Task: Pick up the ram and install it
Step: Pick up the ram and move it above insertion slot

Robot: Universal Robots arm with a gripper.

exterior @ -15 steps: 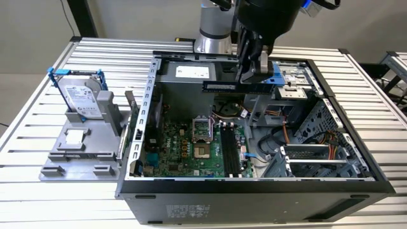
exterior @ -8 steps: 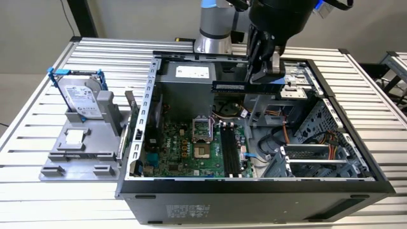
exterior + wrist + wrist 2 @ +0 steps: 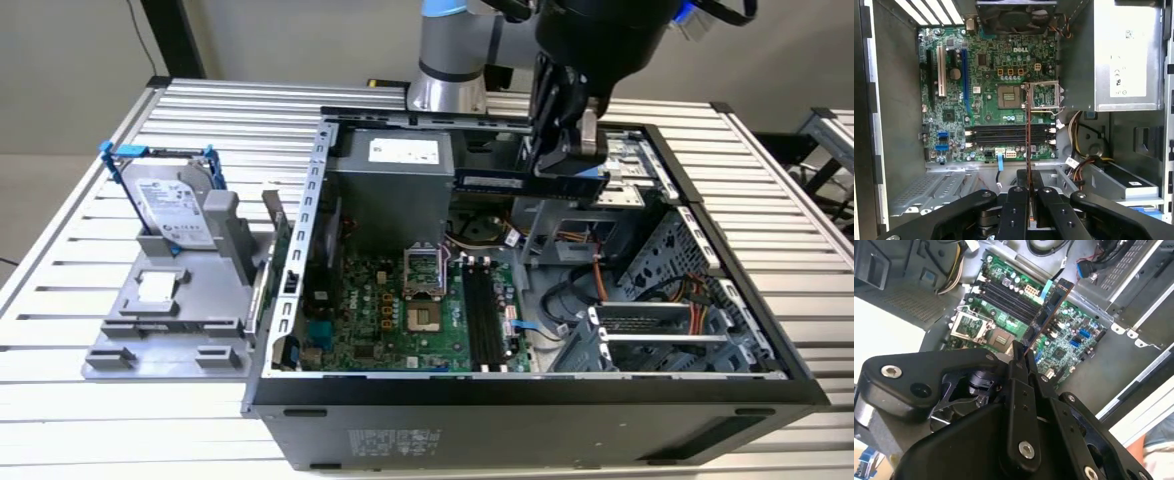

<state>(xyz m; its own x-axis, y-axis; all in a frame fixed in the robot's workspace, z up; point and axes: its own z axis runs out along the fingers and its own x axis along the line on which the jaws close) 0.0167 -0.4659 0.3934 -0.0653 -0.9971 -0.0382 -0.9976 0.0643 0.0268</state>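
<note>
The black gripper [image 3: 1022, 353] pinches a thin greenish ram stick [image 3: 1047, 309] over the open black computer case [image 3: 534, 425]. Inside sits a green motherboard [image 3: 400, 325].

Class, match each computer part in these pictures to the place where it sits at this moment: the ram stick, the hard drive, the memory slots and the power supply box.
Things:
1. thin greenish ram stick
2. silver hard drive in a blue bracket
3. long black memory slots
4. grey metal power supply box

Places:
A. on the green motherboard
B. clamped in the black gripper, above the open black computer case
C. against a case wall, beside the motherboard
D. upright in a grey stand on the slatted table, outside the case

Pairs: 1-B, 2-D, 3-A, 4-C.
</note>
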